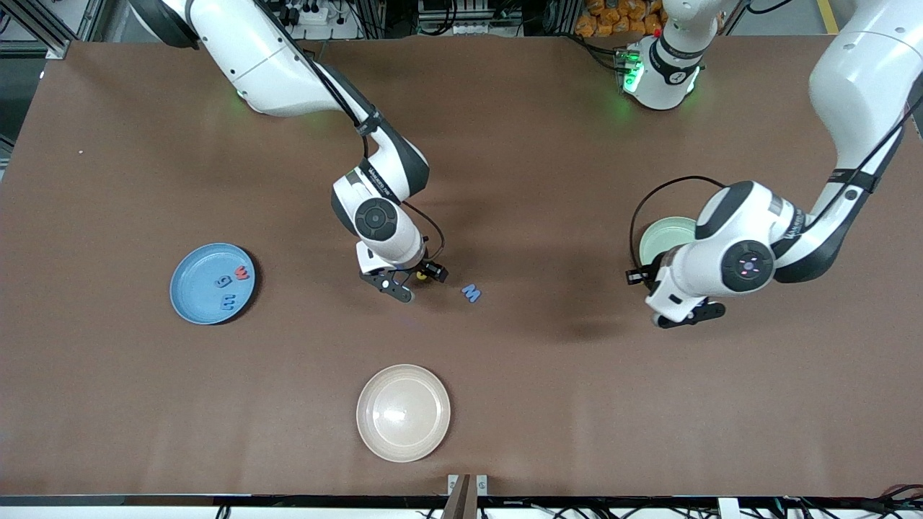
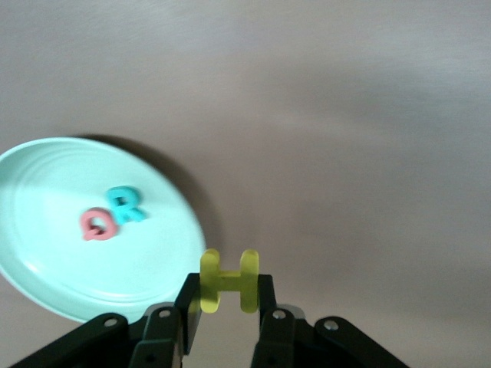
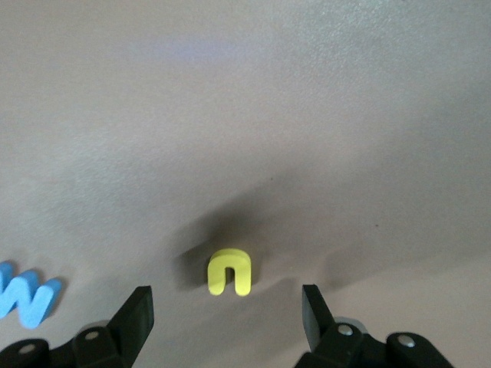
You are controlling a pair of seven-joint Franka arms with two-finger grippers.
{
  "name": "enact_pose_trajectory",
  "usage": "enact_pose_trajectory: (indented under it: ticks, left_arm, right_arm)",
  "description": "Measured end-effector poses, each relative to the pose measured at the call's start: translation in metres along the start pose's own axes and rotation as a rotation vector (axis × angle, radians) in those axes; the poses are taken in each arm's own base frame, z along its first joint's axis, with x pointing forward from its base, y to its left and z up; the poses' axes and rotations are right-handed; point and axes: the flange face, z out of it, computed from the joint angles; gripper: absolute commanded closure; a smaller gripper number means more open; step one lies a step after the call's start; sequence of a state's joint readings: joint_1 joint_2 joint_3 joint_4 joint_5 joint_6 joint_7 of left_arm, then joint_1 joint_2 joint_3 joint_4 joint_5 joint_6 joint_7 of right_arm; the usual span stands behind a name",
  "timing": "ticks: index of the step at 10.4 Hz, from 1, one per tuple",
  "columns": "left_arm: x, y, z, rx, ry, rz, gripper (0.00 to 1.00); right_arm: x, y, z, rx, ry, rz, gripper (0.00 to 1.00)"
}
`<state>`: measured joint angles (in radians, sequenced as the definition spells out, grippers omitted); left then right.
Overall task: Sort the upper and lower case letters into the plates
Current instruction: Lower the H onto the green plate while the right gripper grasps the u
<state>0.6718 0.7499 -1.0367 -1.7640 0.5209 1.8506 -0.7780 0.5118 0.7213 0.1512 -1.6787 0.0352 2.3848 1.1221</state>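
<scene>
Left gripper (image 2: 229, 295): fingers clamped on yellow H (image 2: 229, 281), beside mint plate (image 2: 46, 291) holding two letters. Right gripper (image 3: 226, 314): fingers spread over yellow n (image 3: 230, 271) on table (image 1: 577, 404). Blue plate (image 1: 189, 277): three letters.

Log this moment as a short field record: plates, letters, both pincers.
blue plate: three letters in it, toward the right arm's end
mint plate: red letter and teal letter in it
cream plate: nearest the front camera
left pincer: shut on yellow H, beside the mint plate
right pincer: open, over the yellow n
blue w: on the table beside the n
</scene>
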Motion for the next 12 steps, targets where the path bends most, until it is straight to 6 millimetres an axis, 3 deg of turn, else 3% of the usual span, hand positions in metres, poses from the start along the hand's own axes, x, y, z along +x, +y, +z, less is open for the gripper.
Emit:
enact_pose_trajectory:
  ticks: [3,4,5,7,11,12]
  left_arm:
    - [0.011,-0.07,0.022,-0.034,-0.03,-0.082,0.99]
    - [0.012,-0.084,0.029,-0.049,-0.031,-0.099,0.71]
    - [0.012,-0.089,0.036,-0.064,-0.025,-0.106,0.2]
    - [0.011,-0.093,0.053,-0.074,-0.023,-0.106,0.0]
    - [0.012,-0.095,0.053,-0.079,-0.016,-0.077,0.0]
    - [0.01,-0.088,0.047,-0.084,-0.006,-0.041,0.0]
  right_arm:
    - [0.004,0.001,0.008,-0.015,0.011,0.001,0.2]
    - [0.004,0.001,0.009,-0.016,0.011,0.003,0.24]
    - [0.004,0.001,0.009,-0.015,0.011,0.007,0.29]
    - [0.002,0.0,0.009,-0.015,0.011,0.011,0.39]
    - [-0.001,-0.003,0.007,-0.021,0.012,0.019,0.69]
    - [-0.001,-0.003,0.006,-0.021,0.012,0.02,0.7]
